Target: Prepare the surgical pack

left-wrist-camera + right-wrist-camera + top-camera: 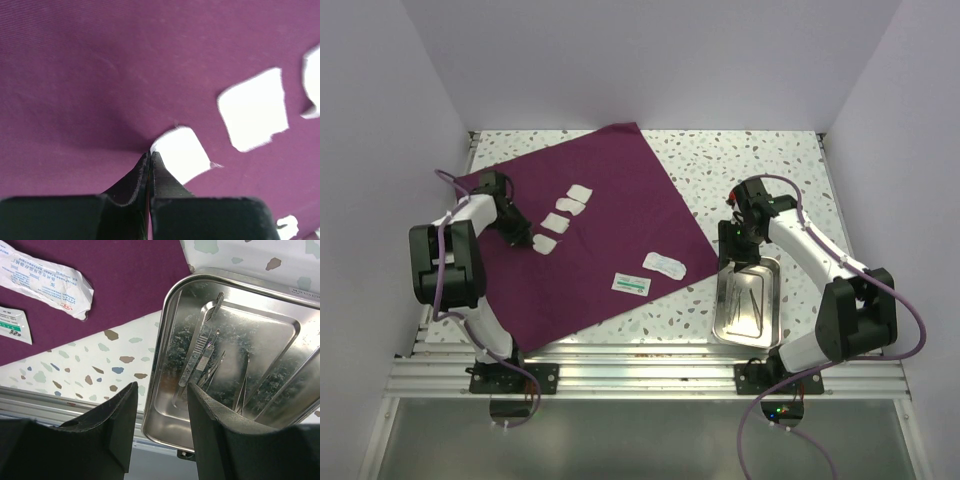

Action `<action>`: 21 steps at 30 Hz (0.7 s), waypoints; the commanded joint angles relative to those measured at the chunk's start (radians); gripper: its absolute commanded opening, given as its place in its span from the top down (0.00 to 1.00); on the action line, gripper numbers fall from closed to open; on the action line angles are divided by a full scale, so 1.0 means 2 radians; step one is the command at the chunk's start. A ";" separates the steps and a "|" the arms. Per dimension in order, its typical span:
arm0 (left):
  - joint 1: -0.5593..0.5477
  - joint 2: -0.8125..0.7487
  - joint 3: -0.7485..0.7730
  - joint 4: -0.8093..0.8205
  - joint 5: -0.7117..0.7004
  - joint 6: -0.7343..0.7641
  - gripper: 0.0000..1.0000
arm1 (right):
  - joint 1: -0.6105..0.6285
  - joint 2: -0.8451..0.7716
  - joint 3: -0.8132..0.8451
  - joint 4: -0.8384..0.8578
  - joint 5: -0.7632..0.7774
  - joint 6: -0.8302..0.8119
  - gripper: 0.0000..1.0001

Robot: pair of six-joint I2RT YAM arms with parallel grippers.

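**Two arms, nothing yet wrapped**

The large dark purple square cloth (605, 180) is spread flat on the speckled table (750, 165). On it are carried four white gauze pads (570, 205) in a row and two small paper packets (665, 264). The shiny rectangular steel tray (717, 312), holding thin metal instruments (200, 350), lies off the cloth at the right.

The left claw (151, 154) is fully closed, its tips at a corner of the nearest pad (182, 155); whether that corner is pinched cannot be told. The right claw (161, 386) is held about half open and empty over the tray's wall.

The pads are judged light and limp, best pinched at an edge. The tray is judged stiff and slippery, best taken by its rim.

The pad corner is shown closest by the left wrist view and the instruments' detail only by the right wrist view. The whole layout is seen only from above.
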 commanded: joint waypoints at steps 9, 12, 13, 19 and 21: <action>0.002 -0.065 0.057 0.002 0.062 0.008 1.00 | 0.001 0.008 0.015 0.007 -0.012 0.001 0.52; 0.002 -0.061 0.056 0.014 0.077 -0.001 1.00 | 0.001 0.009 0.017 0.006 -0.011 0.001 0.52; 0.002 -0.058 0.056 0.018 0.081 -0.004 1.00 | 0.002 0.010 0.017 0.007 -0.011 0.001 0.52; 0.002 -0.040 0.059 0.043 0.111 -0.028 1.00 | 0.002 0.010 0.013 0.008 -0.008 0.004 0.52; 0.002 -0.034 0.059 0.051 0.117 -0.036 1.00 | 0.001 0.010 0.013 0.008 -0.008 0.003 0.52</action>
